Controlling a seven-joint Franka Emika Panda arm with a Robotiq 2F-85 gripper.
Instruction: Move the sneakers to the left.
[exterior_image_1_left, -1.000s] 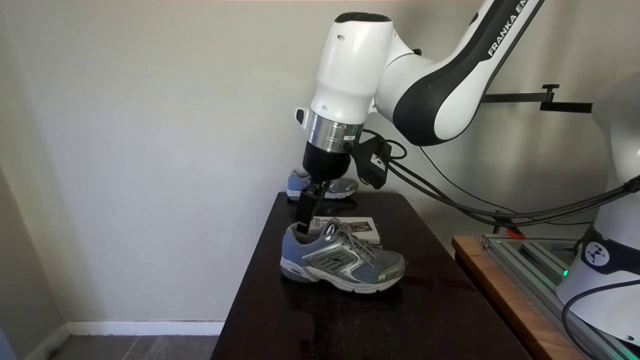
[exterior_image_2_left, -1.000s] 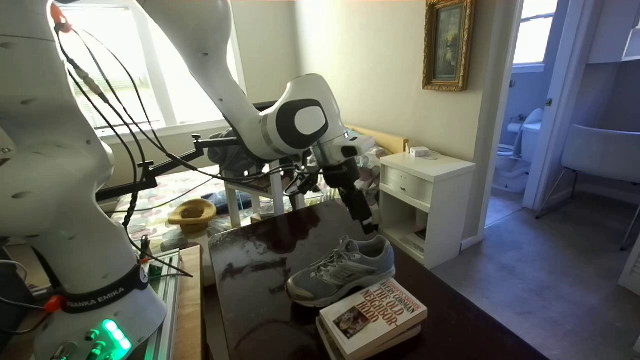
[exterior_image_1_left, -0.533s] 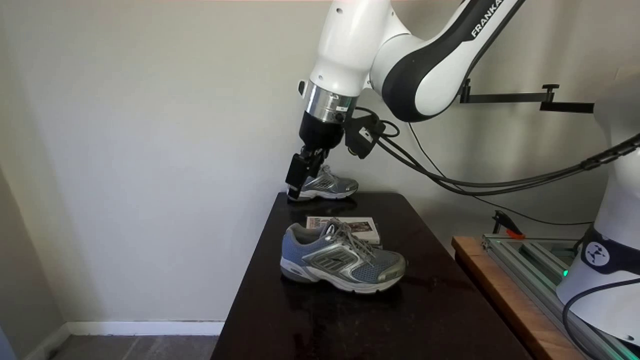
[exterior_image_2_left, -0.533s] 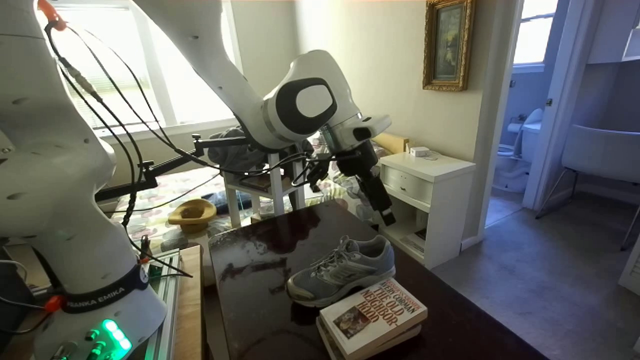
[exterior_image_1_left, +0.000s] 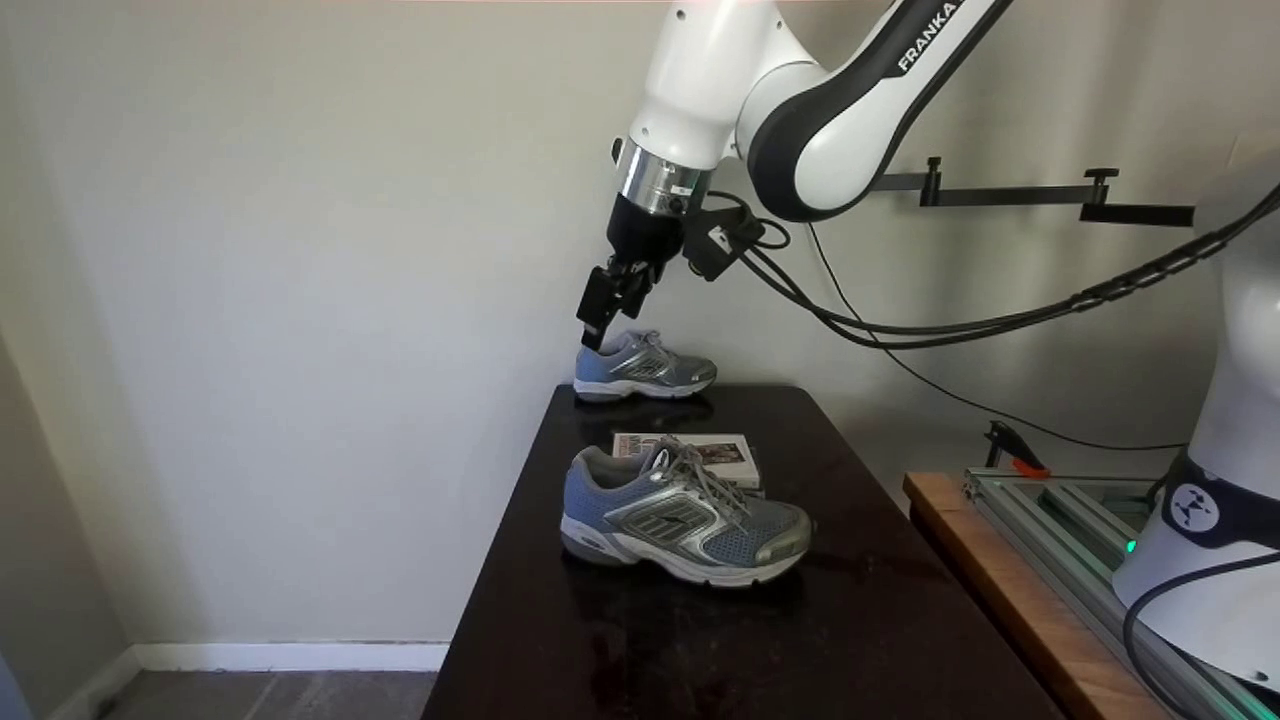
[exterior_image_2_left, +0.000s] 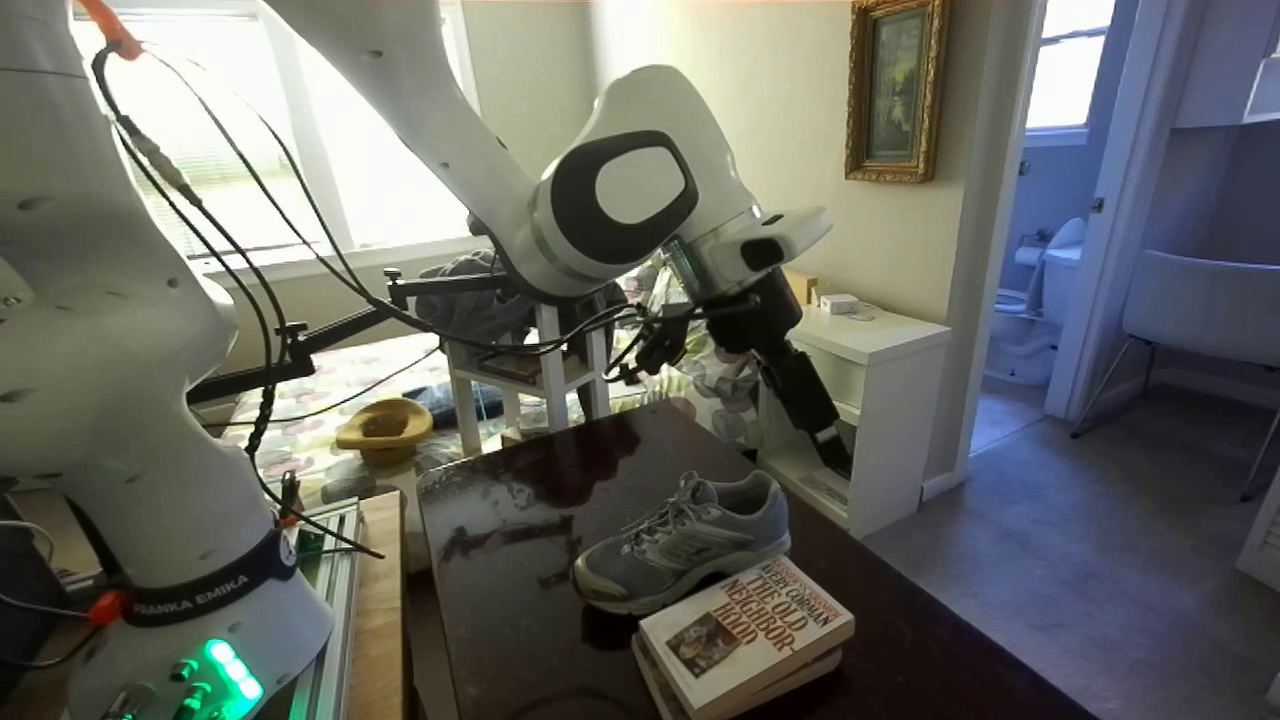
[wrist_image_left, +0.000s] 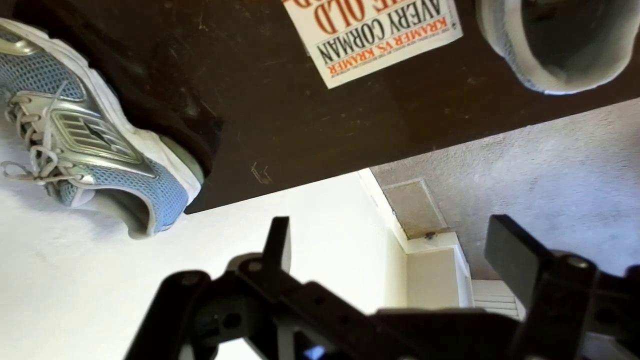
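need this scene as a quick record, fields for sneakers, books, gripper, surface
nearest the camera: in an exterior view, the near sneaker, grey and blue, sole down
middle: a small stack of books, the top one titled The Old Neighborhood
by the wall: the far sneaker, matching, sole down
toes: both point toward the robot base's side
surface: dark glossy table
gripper: open, raised, nothing between its jaws
contact: gripper touches neither sneaker

Bright window (exterior_image_2_left: 375, 190); pale wall (exterior_image_1_left: 320, 300); white nightstand (exterior_image_2_left: 902, 430).
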